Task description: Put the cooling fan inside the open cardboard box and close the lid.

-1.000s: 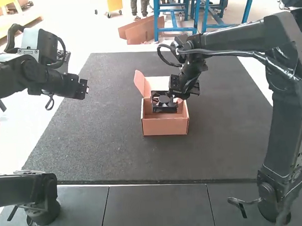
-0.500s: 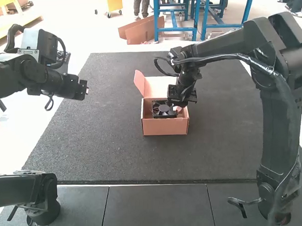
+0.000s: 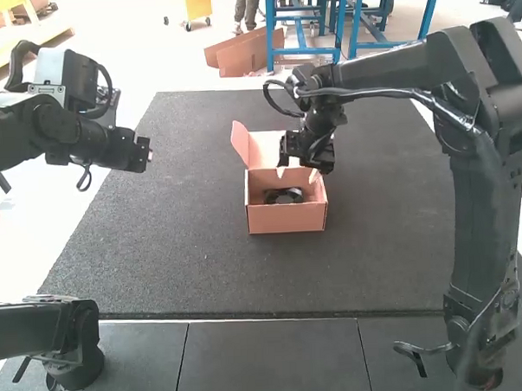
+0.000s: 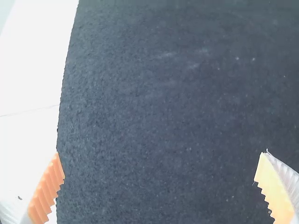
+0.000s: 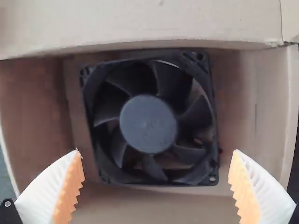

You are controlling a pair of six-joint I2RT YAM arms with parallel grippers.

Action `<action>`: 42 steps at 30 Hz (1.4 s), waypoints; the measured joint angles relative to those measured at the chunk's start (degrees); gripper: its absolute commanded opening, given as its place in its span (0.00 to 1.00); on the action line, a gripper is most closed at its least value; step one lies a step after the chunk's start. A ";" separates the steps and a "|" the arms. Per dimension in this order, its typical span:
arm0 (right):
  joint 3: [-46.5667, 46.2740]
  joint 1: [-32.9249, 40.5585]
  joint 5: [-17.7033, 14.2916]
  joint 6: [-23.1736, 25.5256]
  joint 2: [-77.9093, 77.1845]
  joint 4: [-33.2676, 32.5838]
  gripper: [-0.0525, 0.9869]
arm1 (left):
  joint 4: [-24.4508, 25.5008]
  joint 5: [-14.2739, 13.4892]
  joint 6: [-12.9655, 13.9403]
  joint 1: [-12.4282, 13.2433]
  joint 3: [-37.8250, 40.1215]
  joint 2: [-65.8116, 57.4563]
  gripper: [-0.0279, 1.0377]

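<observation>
The black cooling fan [image 5: 149,120] lies flat on the floor of the open cardboard box [image 3: 286,213], which stands in the middle of the black mat; the fan [image 3: 283,195] is just visible inside. The box lid [image 3: 248,146] stands up at the back left. My right gripper [image 3: 307,154] hovers just above the box's far edge, open, its orange-padded fingers [image 5: 68,186] spread wide on either side of the fan with nothing between them. My left gripper [image 3: 143,152] hangs open over the mat's left edge, far from the box, its orange pads [image 4: 45,189] apart above bare mat.
The black mat [image 3: 194,250] covers most of the table, with pale surface [image 3: 20,241] to its left. Dark panels [image 3: 268,360] run along the near edge, where both arm bases stand.
The right gripper lowered the fan into the box, let go of it and rose to just above the box. The left arm has stayed still.
</observation>
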State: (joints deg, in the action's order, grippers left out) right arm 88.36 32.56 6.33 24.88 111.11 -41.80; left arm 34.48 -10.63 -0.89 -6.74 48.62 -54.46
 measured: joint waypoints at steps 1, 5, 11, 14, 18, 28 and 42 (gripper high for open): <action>1.60 0.00 0.92 -0.07 0.00 -0.79 0.76 | -0.17 0.11 0.00 0.00 0.00 0.00 0.94; 9.60 -0.11 3.87 -0.57 -0.02 -4.50 0.91 | -2.16 0.20 0.00 0.00 0.02 -0.46 0.94; 12.72 -2.05 5.11 -7.10 -4.42 -8.90 0.92 | -5.22 0.48 0.00 -0.02 0.00 -4.55 0.94; 10.69 -4.24 3.19 -10.21 -8.46 -8.22 0.92 | -7.23 0.72 0.00 0.00 0.00 -7.19 0.94; 5.25 -7.63 0.28 -12.87 -14.25 -5.27 0.92 | -9.75 0.81 0.00 -0.37 0.15 -10.64 0.94; -9.57 -12.09 -3.04 -16.46 -21.75 10.38 0.92 | -14.12 0.87 -1.81 -6.25 7.87 -20.57 0.94; -11.65 -14.08 -2.49 -16.81 -17.68 20.15 0.92 | -15.82 0.98 -6.51 -8.90 20.74 -39.01 0.94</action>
State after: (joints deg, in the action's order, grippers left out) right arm 76.71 18.48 3.84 8.08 93.43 -21.65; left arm 18.65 -9.65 -7.40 -15.64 69.36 -93.47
